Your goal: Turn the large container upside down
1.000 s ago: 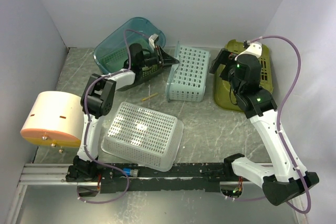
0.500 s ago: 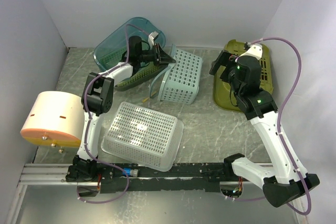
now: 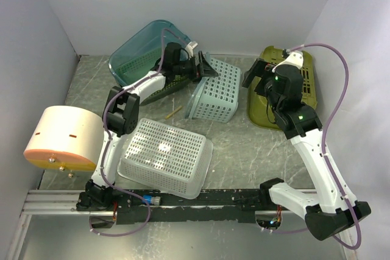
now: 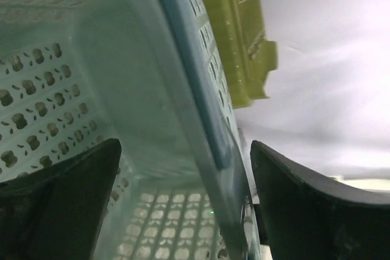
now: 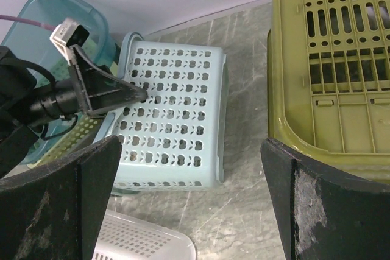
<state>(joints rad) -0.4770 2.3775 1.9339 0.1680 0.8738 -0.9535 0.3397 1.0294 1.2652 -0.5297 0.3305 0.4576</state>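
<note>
**Position of the workpiece.** The light-blue perforated plastic basket (image 3: pixel 216 92) lies on the grey marbled table (image 3: pixel 244 144), at the far centre. It sits between the teal translucent tub (image 3: pixel 137 47) and the olive-green slotted crate (image 3: pixel 304 83). Its perforated base faces up and toward the right. Its long axis runs roughly near to far. The mouth is not flat on the table: the left rim is raised, and the left wrist view looks into the interior.

**Gripper state.**
1. The left gripper (image 3: pixel 208 69) is released. Its jaws stand wide apart with the raised rim passing between them, and no pad is seen pressing on it.
2. The right gripper (image 3: pixel 257 77) is fully spread and holds nothing. It hovers above the gap between basket and crate.

**Governing relation.** The left arm is the nearer one. The basket lies directly ahead of it, to the right of its gripper.

**Change from 1 second ago.** The basket then stood on its side with the left gripper clamped on its rim. It has since turned a little, its near end swinging to the left. The left gripper has followed it and opened. The right arm has not moved.
</note>
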